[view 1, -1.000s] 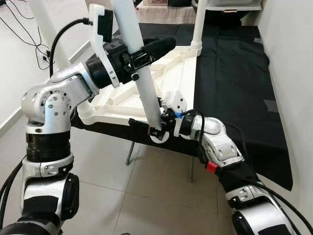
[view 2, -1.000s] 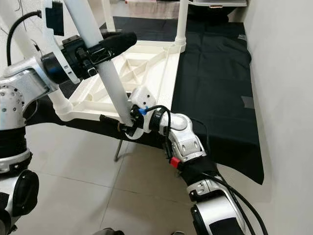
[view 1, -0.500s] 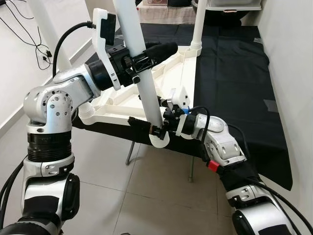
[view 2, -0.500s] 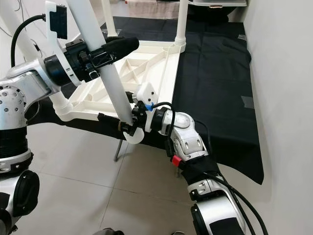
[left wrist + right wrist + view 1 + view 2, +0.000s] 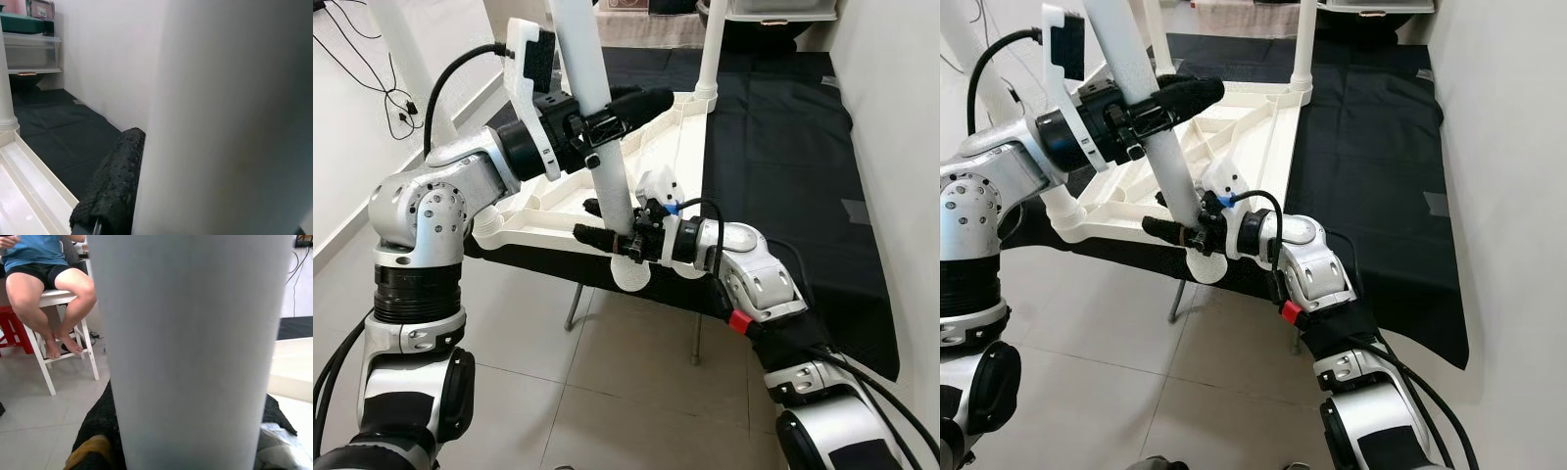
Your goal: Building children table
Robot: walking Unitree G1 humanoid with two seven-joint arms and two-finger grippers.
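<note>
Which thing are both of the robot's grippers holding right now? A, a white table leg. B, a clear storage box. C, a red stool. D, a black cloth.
A: the left gripper clamps the white table leg partway up, and the right gripper grips the same leg near its lower end, by the corner socket of the upturned white tabletop.

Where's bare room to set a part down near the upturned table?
Free: the black cloth between the upturned white plastic tabletop and the white wall. Crowded: the tabletop's near corner, where the left gripper and right gripper both clamp the white tubular table leg.
</note>
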